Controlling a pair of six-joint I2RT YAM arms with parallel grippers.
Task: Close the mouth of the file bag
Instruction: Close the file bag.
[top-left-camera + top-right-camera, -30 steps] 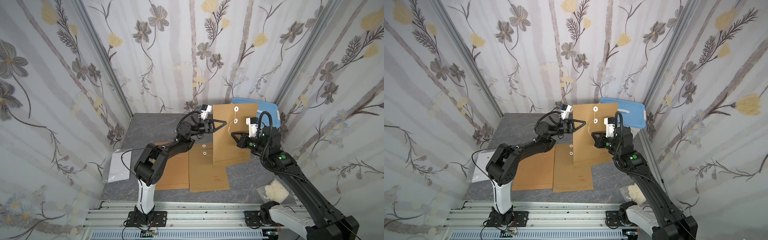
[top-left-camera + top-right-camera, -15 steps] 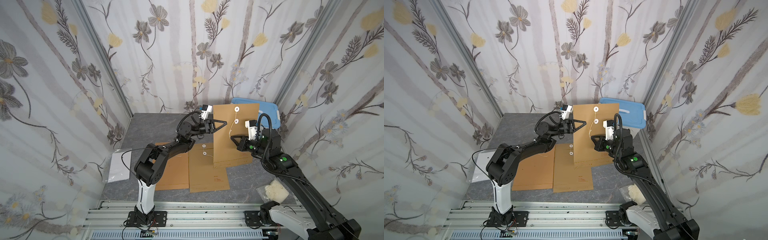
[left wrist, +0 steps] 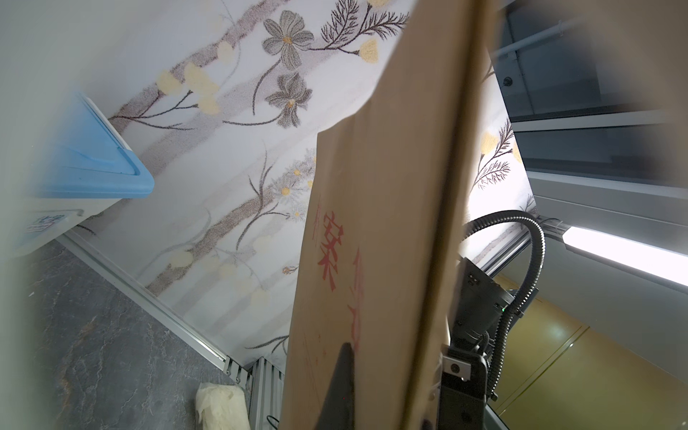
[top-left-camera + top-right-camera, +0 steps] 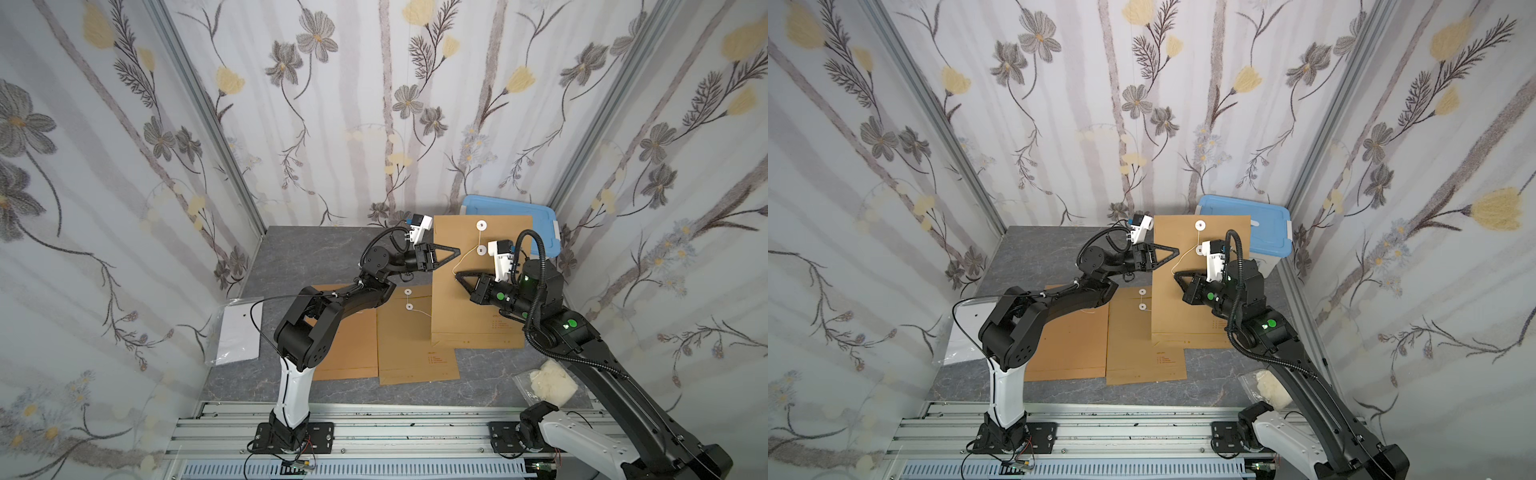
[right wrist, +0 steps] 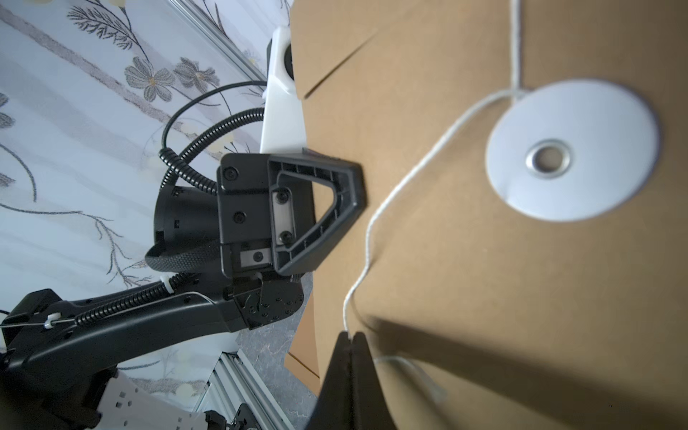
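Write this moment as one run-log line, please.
left gripper: shut on file bag edge | right gripper: shut on string | string: runs from white disc to right gripper | mouth: not yet tied

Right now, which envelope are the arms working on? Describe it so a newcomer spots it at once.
Find the blue-lidded box in the back right corner. The envelope right in front of it, partly covering it, is the one. Unlike the two envelopes lying flat beside it, it is held up by the left gripper at its edge, and the right gripper pinches its white string.
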